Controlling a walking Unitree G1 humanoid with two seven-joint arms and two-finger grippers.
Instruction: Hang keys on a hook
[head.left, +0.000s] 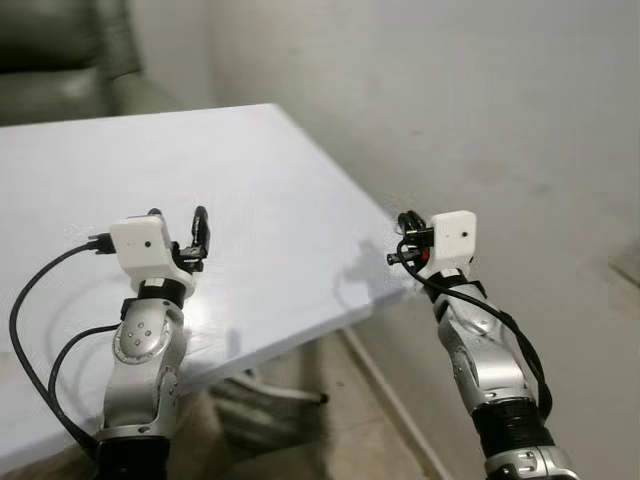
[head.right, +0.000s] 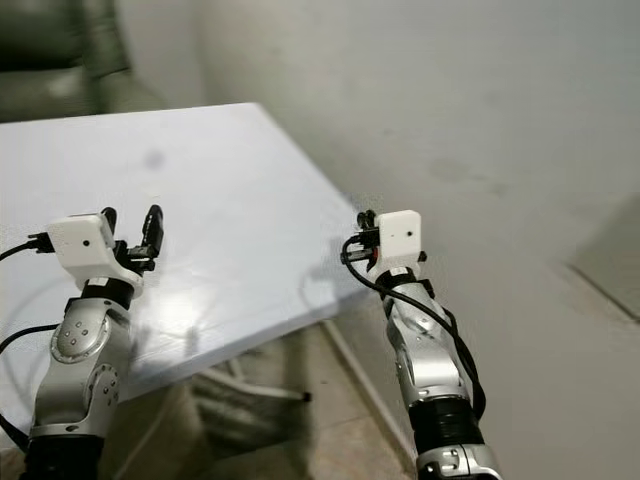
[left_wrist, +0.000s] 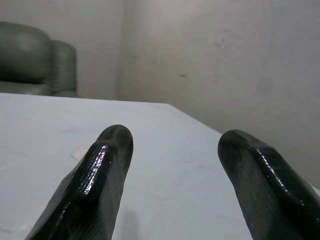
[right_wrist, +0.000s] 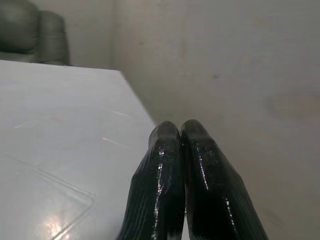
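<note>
left claw (left_wrist: 172, 150) fingers apart | over white table (left_wrist: 165, 165) (armchair (left_wrist: 35, 65) behind)

No readable text, labels, brands, numbers or signs on any surface.

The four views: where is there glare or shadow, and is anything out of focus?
Left eye view: glare on the white table beside the left gripper, and the right gripper casts a shadow at the table's edge. Right wrist view: bright reflection on the table. Left wrist view: the near fingers look soft, with glossy highlights.
</note>
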